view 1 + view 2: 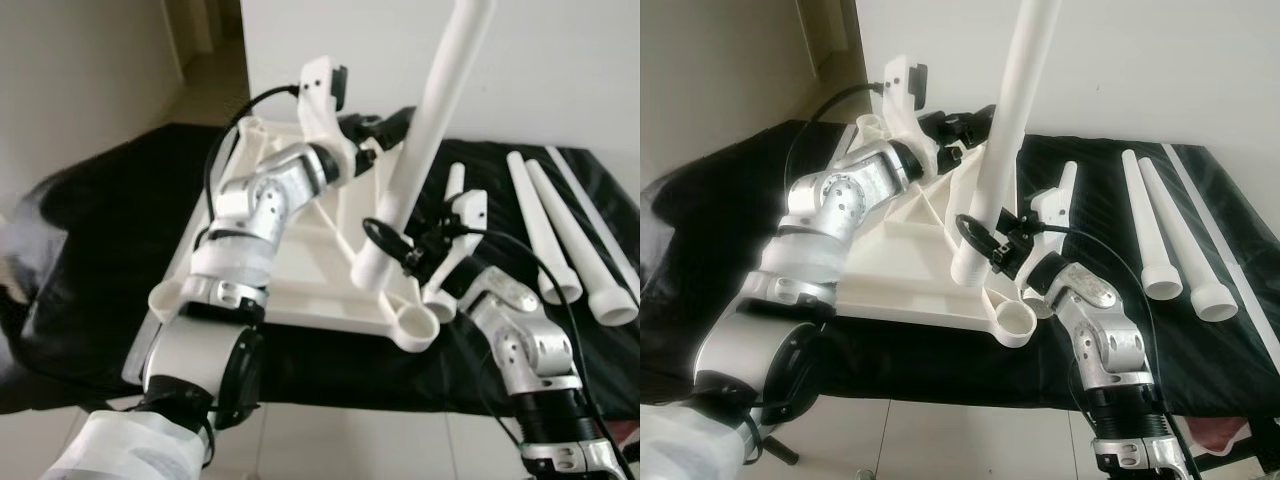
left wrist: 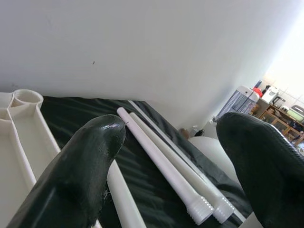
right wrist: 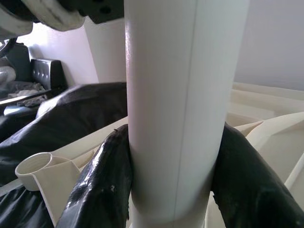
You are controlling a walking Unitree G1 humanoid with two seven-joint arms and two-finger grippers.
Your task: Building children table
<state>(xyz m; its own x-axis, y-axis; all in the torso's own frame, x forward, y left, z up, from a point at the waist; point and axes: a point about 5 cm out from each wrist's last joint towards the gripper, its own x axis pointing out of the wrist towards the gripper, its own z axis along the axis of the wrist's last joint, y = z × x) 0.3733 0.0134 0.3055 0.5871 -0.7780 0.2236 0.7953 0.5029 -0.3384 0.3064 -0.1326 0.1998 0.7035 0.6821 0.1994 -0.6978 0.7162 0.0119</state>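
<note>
On the black cloth (image 1: 110,240) by a white wall (image 1: 560,60) lay the upside-down white plastic tabletop (image 1: 300,270). Right gripper (image 1: 392,248) squeezed a long white plastic leg (image 1: 425,130) held above it. Left gripper (image 1: 385,125) was spread wide, holding nothing, near spare white legs (image 1: 560,235).

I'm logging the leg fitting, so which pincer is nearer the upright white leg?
Right. The right pincer is clamped around the upright white leg near its base. The left pincer is open beside the leg higher up, not touching it.
</note>
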